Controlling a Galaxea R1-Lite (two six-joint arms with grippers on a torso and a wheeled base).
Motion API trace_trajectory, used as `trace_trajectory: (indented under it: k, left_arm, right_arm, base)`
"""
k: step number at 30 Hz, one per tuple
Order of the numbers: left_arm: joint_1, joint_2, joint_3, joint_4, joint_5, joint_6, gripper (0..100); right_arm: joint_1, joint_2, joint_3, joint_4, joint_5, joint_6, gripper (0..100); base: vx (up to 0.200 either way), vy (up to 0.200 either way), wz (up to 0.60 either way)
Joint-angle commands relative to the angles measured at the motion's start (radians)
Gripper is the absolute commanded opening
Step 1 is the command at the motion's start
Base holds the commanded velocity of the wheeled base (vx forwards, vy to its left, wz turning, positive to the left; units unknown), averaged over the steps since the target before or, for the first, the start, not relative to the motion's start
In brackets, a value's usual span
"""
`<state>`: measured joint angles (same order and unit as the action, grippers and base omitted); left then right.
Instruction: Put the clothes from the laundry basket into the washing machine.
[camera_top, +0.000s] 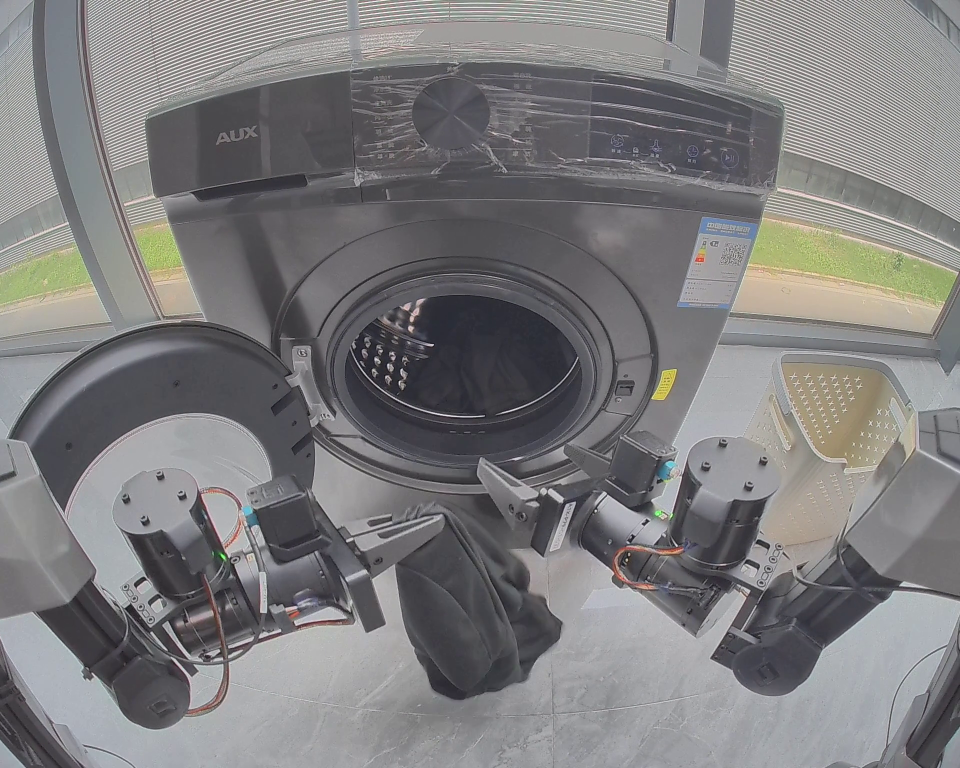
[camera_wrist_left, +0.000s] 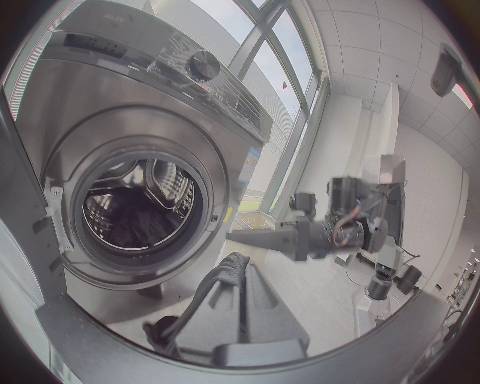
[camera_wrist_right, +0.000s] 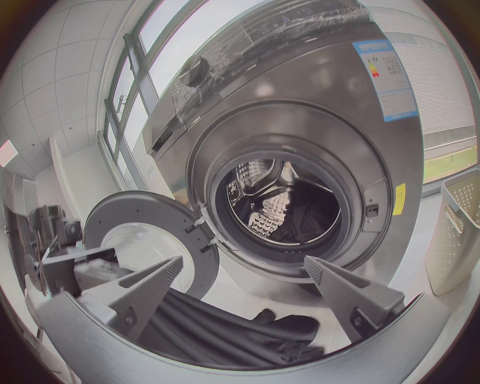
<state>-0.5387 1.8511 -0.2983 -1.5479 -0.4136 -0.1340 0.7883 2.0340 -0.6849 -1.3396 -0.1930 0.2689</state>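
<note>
Grey floor tiles (camera_top: 650, 700) carry the washing machine (camera_top: 460, 230), whose drum already holds dark clothes (camera_top: 500, 370). Left gripper (camera_top: 420, 528) clamps a dark garment (camera_top: 470, 610) hanging below the opening. Right gripper (camera_wrist_right: 242, 261) stands open. Laundry basket (camera_top: 830, 440) looks empty, so this is probably the last item.

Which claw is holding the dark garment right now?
The left claw: it is shut on the dark garment, which hangs in front of the washer. The right claw is wide open, gripping nothing.
</note>
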Motion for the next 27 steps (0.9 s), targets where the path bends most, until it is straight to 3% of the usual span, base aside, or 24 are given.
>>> trace_trajectory:
  k: [1, 4, 5, 6, 8, 10, 17, 21, 27]
  left_arm:
    - [0.025, -0.006, -0.059, -0.003, 0.009, -0.027, 0]
    - [0.025, -0.01, -0.107, -0.003, 0.059, -0.072, 0]
    - [0.025, -0.01, -0.107, -0.003, 0.059, -0.072, 0]
    - [0.026, -0.006, -0.145, -0.003, 0.113, -0.088, 0]
    - [0.025, -0.004, -0.176, -0.003, 0.157, -0.099, 0]
    - [0.025, -0.004, -0.191, -0.003, 0.176, -0.104, 0]
    - [0.025, -0.003, -0.205, -0.003, 0.187, -0.104, 0]
    - [0.025, -0.003, -0.219, -0.001, 0.22, -0.102, 0]
    - [0.025, -0.004, -0.242, -0.003, 0.234, -0.104, 0]
  right_arm:
    - [-0.012, 0.034, 0.056, -0.023, 0.03, 0.004, 100]
    - [-0.029, 0.04, 0.113, -0.07, 0.093, -0.005, 100]
    - [-0.029, 0.04, 0.113, -0.07, 0.093, -0.005, 100]
    - [-0.043, 0.041, 0.14, -0.079, 0.107, -0.008, 100]
    - [-0.054, 0.041, 0.173, -0.078, 0.109, -0.01, 100]
    - [-0.061, 0.041, 0.189, -0.069, 0.109, -0.01, 100]
    - [-0.055, 0.037, 0.215, -0.038, 0.092, -0.011, 100]
    - [-0.041, 0.041, 0.228, -0.015, 0.06, -0.027, 100]
    - [-0.041, 0.06, 0.229, -0.013, 0.056, -0.043, 100]
  base:
    - [0.0, 0.0, 0.0]
    - [0.0, 0.0, 0.0]
    - [0.0, 0.0, 0.0]
    - [0.0, 0.0, 0.0]
    - [0.0, 0.0, 0.0]
    - [0.0, 0.0, 0.0]
    - [0.0, 0.0, 0.0]
    - [0.0, 0.0, 0.0]
    - [0.0, 0.0, 0.0]
